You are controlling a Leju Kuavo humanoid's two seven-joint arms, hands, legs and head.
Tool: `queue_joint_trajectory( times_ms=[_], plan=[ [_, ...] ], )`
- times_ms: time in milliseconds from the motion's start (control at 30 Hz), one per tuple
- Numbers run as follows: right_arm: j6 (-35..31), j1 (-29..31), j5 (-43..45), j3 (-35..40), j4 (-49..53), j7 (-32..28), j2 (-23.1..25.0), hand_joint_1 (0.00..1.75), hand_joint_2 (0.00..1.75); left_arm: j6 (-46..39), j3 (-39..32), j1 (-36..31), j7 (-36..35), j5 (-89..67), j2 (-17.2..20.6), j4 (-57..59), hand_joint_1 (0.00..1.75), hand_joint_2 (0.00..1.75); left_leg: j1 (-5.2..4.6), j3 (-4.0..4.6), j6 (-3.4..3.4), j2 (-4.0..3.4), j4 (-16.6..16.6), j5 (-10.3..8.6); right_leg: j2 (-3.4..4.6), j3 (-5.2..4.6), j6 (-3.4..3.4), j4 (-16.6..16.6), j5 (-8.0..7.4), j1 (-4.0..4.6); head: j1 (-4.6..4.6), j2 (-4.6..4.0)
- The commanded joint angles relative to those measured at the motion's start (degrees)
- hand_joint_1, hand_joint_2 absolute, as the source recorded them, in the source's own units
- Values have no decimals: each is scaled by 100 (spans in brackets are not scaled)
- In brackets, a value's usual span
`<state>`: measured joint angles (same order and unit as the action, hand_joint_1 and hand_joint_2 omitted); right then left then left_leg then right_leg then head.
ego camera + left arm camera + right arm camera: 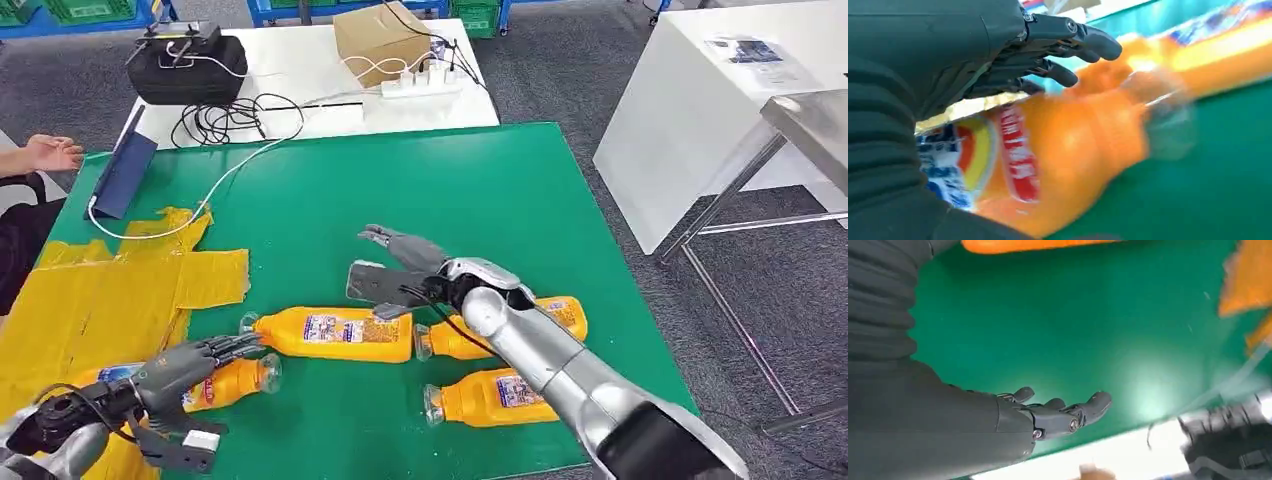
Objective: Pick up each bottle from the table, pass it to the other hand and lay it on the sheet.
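Observation:
Several orange juice bottles lie on the green mat (450,190). One bottle (240,380) (1068,150) lies at the edge of the yellow sheet (90,300), its cap toward the mat. My left hand (175,380) (973,50) hovers over this bottle, with fingers stretched out straight above it, not wrapped around. A second bottle (335,335) lies in the middle. Another bottle (565,312) is partly hidden behind my right forearm, and a fourth (495,397) lies nearer to me. My right hand (400,268) (1048,417) is open and empty, above the mat just beyond the middle bottle.
A blue tablet (125,175) with a white cable stands at the mat's far left. On the white table behind are a black bag (190,65), a cardboard box (380,40) and a power strip (420,85). A person's hand (50,155) rests at the left edge.

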<state>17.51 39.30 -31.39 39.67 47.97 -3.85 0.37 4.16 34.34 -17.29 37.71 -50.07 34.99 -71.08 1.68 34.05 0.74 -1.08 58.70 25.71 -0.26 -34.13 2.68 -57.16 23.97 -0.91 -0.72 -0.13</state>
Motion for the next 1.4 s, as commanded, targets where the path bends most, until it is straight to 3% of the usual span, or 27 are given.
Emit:
queue_joint_trajectory(
  times_ms=[33,300,400,500,567,667,700,733,767,833,1000,1333,1400],
  plan=[
    [445,1028,-19,1172,-2164,52,808,0,175,578,103,-465,229,1321,-508,232,0,0,-5,-6,-12,5,-4,-1,2,2,-9,-1,0,-3,0,0],
    [603,955,-2,1455,-2341,32,1027,0,175,602,-18,-414,229,1705,-581,121,0,0,-2,10,-9,10,-1,-2,-6,-12,-6,0,0,-1,-2,0],
    [680,917,-36,1638,-2393,27,1073,0,175,654,-224,-282,229,2292,-769,-23,0,0,-2,7,-13,15,-2,-2,-8,-8,-9,0,1,0,0,0],
    [532,796,-183,1877,-2479,132,1152,0,175,870,-769,-38,229,2969,-1236,-285,0,0,-4,5,-12,18,-6,-3,-12,-5,-6,5,2,-2,-2,0],
    [413,217,-366,2073,-2675,298,1059,0,175,1515,-1350,59,229,3358,-2047,67,0,0,-5,-3,-13,20,-15,-4,-14,6,-5,14,1,-4,-2,0],
    [391,-100,-877,2556,-2909,616,1067,0,175,2055,-2112,-13,133,3765,-2780,128,0,0,-5,-26,-19,49,-36,-9,-41,39,-7,41,2,-3,0,0],
    [469,-198,-1016,2690,-2910,607,1031,175,175,2229,-2268,-42,22,3879,-2911,45,0,0,-4,-9,-15,42,-18,-5,-38,22,-4,27,4,-2,-2,0],
    [455,-437,-936,2526,-2933,880,891,175,175,2574,-2395,-289,-118,4137,-3193,207,0,0,-3,-8,-20,52,-18,-6,-47,26,-5,30,5,-1,-2,0],
    [232,-375,-1084,2605,-2865,991,750,175,175,2589,-2423,-502,-38,4168,-3319,79,0,0,-3,-2,-16,59,-17,-6,-56,27,-3,29,6,-1,0,0],
    [286,-347,-1089,2507,-2826,991,595,175,175,2755,-2644,-648,-576,4554,-3508,-59,0,0,3,-11,-18,63,-16,-7,-62,34,-6,36,4,5,-2,0],
    [348,-297,-1096,2484,-2826,996,630,175,175,2794,-2681,-559,-546,4580,-3445,-45,0,0,-3,-46,-9,20,-7,4,-23,41,-4,26,1,-1,-2,0],
    [352,-296,-1098,2481,-2826,1003,640,175,175,2802,-2682,-545,-532,4581,-3439,-45,0,0,-1,-87,-9,17,-8,6,-19,26,-6,27,5,1,-2,0],
    [251,-367,-1162,2368,-2741,1114,563,175,175,2943,-2905,-552,-785,4948,-3592,-69,0,0,-3,-86,-12,22,-16,-1,-22,34,-8,34,-1,0,0,0]
  ],
)
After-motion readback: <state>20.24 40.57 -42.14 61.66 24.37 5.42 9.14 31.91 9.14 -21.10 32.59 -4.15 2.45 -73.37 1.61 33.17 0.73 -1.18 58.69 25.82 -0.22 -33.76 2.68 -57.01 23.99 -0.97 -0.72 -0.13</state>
